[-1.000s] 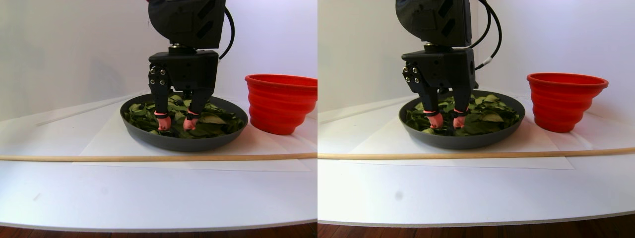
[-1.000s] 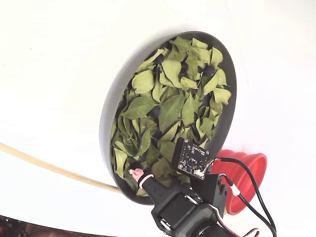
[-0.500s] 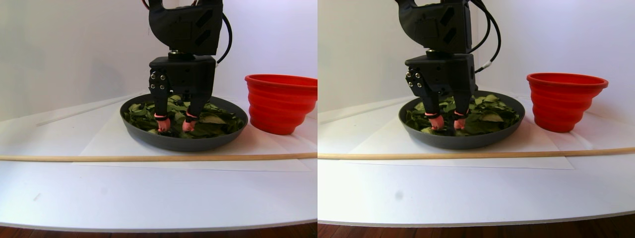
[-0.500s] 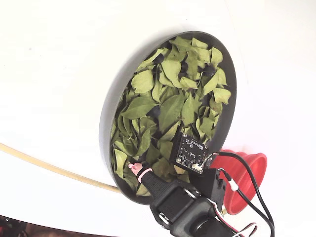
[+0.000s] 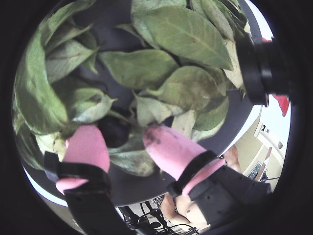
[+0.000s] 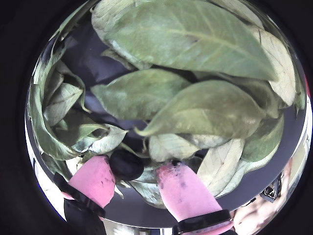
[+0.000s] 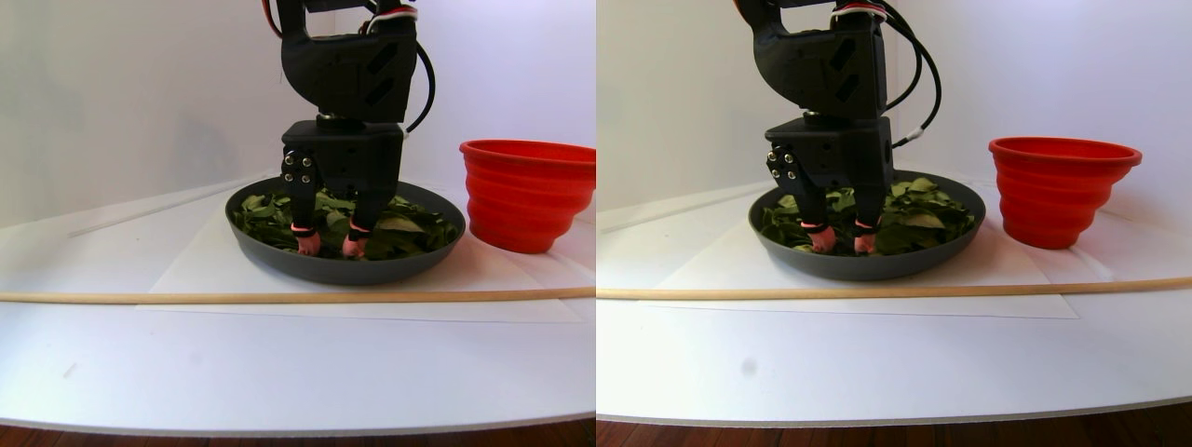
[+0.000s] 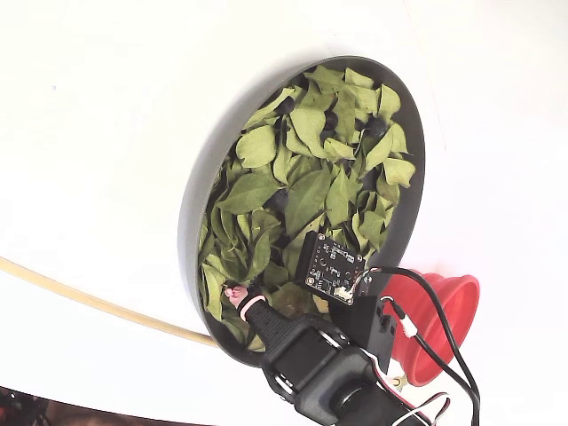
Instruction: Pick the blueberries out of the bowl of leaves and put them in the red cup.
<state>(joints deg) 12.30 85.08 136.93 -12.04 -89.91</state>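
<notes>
The dark grey bowl (image 7: pixel 345 270) (image 8: pixel 191 222) is full of green leaves (image 8: pixel 293 195) (image 6: pixel 195 44). My gripper (image 7: pixel 330 245) points down at a slant into the near part of the bowl, its pink fingertips (image 8: pixel 236 293) sunk among the leaves. In both wrist views the gripper (image 6: pixel 137 169) (image 5: pixel 121 134) is open, and one dark blueberry (image 6: pixel 126 164) (image 5: pixel 115 131) lies between the fingers. It rests against the left finger, with a gap to the right one. The red cup (image 7: pixel 526 196) (image 8: pixel 444 311) stands just beside the bowl, to the right in the stereo pair view.
A thin wooden stick (image 7: pixel 279 296) (image 8: pixel 89 302) lies across the white table in front of the bowl. A white paper sheet (image 7: pixel 186 265) lies under the bowl. The table's front edge (image 7: pixel 279 426) is near the stereo camera.
The gripper has dropped lower into the leaves, so less of the pink tips shows. In the fixed view it has shifted slightly towards the bowl's middle.
</notes>
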